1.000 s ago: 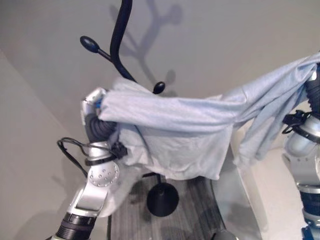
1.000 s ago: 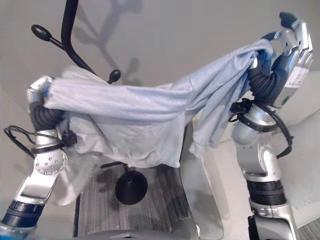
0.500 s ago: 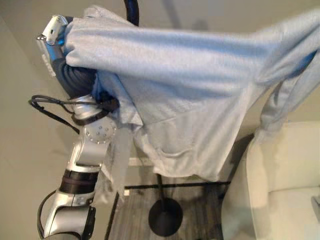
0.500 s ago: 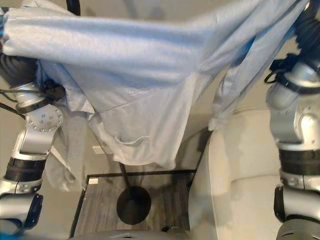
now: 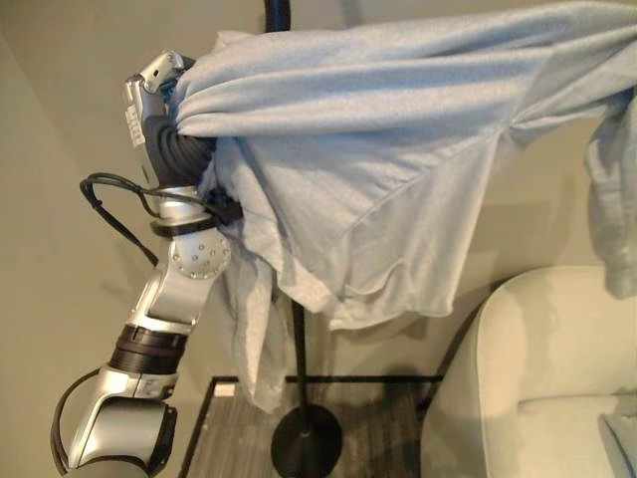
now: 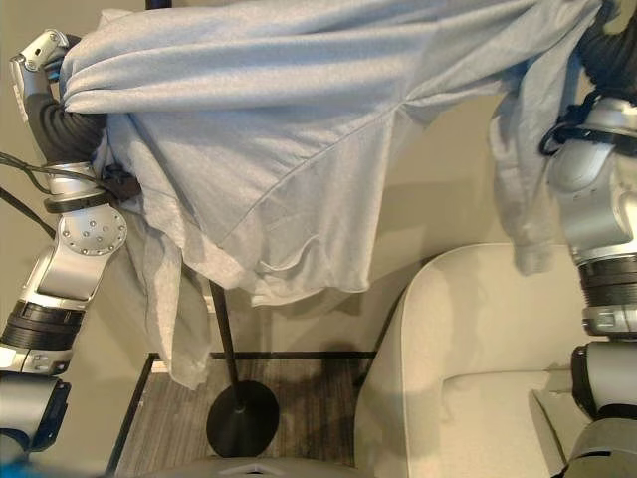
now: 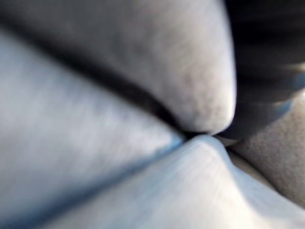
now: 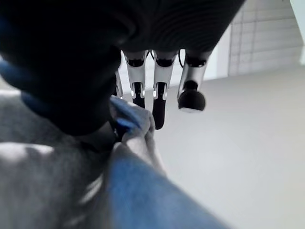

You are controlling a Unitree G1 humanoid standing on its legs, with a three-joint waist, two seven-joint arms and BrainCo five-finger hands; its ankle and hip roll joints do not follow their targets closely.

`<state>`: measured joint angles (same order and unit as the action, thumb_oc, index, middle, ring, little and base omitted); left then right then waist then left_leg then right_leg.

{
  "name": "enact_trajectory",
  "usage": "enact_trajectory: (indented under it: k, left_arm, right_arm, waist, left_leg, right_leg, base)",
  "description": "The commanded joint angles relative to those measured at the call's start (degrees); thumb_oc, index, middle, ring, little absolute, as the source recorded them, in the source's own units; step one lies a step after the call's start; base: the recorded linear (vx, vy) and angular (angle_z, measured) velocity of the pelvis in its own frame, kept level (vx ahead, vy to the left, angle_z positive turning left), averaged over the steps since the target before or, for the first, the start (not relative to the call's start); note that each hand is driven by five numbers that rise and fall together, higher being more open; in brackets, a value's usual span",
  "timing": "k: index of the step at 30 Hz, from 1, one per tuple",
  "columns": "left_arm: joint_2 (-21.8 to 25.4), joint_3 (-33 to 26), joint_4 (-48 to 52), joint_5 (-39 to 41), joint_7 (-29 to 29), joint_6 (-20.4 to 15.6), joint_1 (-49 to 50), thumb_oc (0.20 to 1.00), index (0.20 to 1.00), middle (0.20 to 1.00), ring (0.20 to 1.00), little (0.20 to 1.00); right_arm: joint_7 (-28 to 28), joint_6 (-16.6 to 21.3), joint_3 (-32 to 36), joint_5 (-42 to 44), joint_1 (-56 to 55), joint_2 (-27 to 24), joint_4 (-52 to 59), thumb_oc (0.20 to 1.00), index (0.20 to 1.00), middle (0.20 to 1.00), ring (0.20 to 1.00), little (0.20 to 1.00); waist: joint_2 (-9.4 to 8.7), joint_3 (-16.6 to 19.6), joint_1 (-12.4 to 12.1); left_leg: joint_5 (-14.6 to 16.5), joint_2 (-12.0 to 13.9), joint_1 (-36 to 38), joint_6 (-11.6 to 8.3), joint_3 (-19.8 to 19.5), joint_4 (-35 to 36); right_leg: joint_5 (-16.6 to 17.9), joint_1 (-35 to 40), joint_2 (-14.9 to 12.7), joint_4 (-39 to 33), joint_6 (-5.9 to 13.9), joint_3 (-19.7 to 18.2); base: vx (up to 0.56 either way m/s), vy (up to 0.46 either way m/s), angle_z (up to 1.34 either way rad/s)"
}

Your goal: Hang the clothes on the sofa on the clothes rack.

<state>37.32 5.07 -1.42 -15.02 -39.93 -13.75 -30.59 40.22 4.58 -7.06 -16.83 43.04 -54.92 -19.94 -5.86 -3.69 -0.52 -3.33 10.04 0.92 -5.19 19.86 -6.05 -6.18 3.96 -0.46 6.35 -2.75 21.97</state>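
Currently the shirt (image 5: 398, 149) is raised off the sofa (image 6: 468, 339), both hands (left hand (image 5: 159, 95), right hand (image 8: 157, 90)) pinching it; draping over the rack (image 5: 297, 378) remains.

Head views: soft, even indoor light, no glare, warm beige cast on the wall (image 5: 70, 199). Shirt (image 5: 398, 149) evenly lit, folds give mild shading; darker under its hem and around the rack pole (image 5: 299, 368). Sofa (image 6: 468, 339) bright, slightly washed out. Edges reasonably sharp. Left wrist view: fully out of focus, cloth pressed near the lens, dark creases. Right wrist view: dark foreground, cover nearly black, fingers (image 8: 159, 102) in focus, background beyond bright, cloth blurred.
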Motion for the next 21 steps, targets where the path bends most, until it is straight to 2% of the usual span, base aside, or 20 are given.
enact_trajectory:
  k: [1,6,11,13,15,18,19,21]
  left_arm:
    - [-0.23,-5.5,0.85,3.57,2.12,-0.47,4.34,0.2,0.2,0.2,0.2,0.2]
    - [-0.15,-7.35,-3.5,4.82,2.26,0.55,9.47,0.2,0.2,0.2,0.2,0.2]
    - [0.39,-9.27,-5.35,4.68,1.91,1.62,12.26,0.2,0.2,0.2,0.2,0.2]
    - [0.09,-9.9,-6.17,5.29,2.03,1.64,13.57,0.2,0.2,0.2,0.2,0.2]
    - [0.19,-10.16,-6.67,5.64,2.13,1.53,14.44,0.2,0.2,0.2,0.2,0.2]
    - [-0.76,-11.28,-6.29,6.27,2.39,1.36,16.9,0.2,0.2,0.2,0.2,0.2]
    - [-1.35,-11.59,-6.02,6.4,2.47,1.22,17.81,0.2,0.2,0.2,0.2,0.2]
    - [-3.16,-12.15,-5.21,6.95,2.71,1.14,19.97,0.2,0.2,0.2,0.2,0.2]
  right_arm:
    - [-5.75,2.13,-0.82,2.68,-3.35,2.12,2.21,0.2,0.2,0.2,0.2,0.2]
    - [-9.34,2.24,-3.32,1.57,-6.27,5.53,4.6,0.2,0.2,0.2,0.2,0.2]
    - [-10.25,2.4,-3.8,1.37,-6.62,6.38,6.15,0.2,0.2,0.2,0.2,0.2]
    - [-10.48,2.56,-3.72,2.02,-6.97,6.74,5.68,0.2,0.2,0.2,0.2,0.2]
    - [-10.82,2.49,-4.28,2.34,-7.14,6.81,4.53,0.2,0.2,0.2,0.2,0.2]
    - [-11.54,2.4,-4.84,2.38,-8.09,6.99,2.86,0.2,0.2,0.2,0.2,0.2]
    - [-11.64,2.42,-4.74,2.33,-8.87,7.19,2.44,0.2,0.2,0.2,0.2,0.2]
    - [-11.94,2.44,-4.34,2.17,-11.15,8.06,1.54,0.2,0.2,0.2,0.2,0.2]
  waist:
    - [-1.48,0.57,-2.57]
    - [-1.27,0.58,-2.78]
    - [-1.24,0.78,-2.93]
    - [-1.14,1.02,-3.05]
    - [-1.22,0.78,-3.31]
    - [-1.12,0.92,-3.46]
    - [-1.18,0.56,-3.58]
    - [-1.09,0.69,-3.66]
  left_leg:
    - [2.86,-0.64,-0.64,-1.73,0.42,-5.06]
    - [2.29,-0.77,0.23,-1.6,0.51,-3.64]
    - [2.32,-0.68,0.61,-1.5,0.34,-3.13]
    - [3.26,-0.67,1.21,-2.03,-0.73,-2.78]
    - [2.26,-0.58,1.0,-1.57,0.29,-2.82]
    - [3.06,-0.57,1.56,-2.1,-0.89,-2.73]
    - [2.13,-0.49,1.15,-1.58,0.1,-2.98]
    - [3.14,-0.51,1.44,-2.03,-1.06,-3.03]
  right_leg:
    - [1.88,5.98,-1.82,-7.95,5.1,-1.0]
    - [1.79,5.69,-1.92,-7.95,5.25,-0.9]
    - [1.56,5.59,-1.86,-7.9,5.27,-0.66]
    - [0.72,6.08,-1.64,-7.92,5.5,-1.38]
    - [1.28,5.77,-1.79,-7.74,5.23,-0.18]
    - [0.5,6.3,-1.55,-7.86,5.43,-0.97]
    - [1.19,5.97,-1.76,-7.79,5.17,0.05]
    - [0.51,6.33,-1.56,-7.9,5.4,-0.74]
  base:
    - [0.05,-0.01,-0.12]
    - [0.05,-0.016,0.04]
    - [0.03,-0.008,0.04]
    - [0.07,-0.008,0.04]
    - [-0.03,-0.004,0.05]
    - [0.01,-0.001,0.05]
    - [0.0,0.0,0.0]
    - [0.0,0.001,0.03]
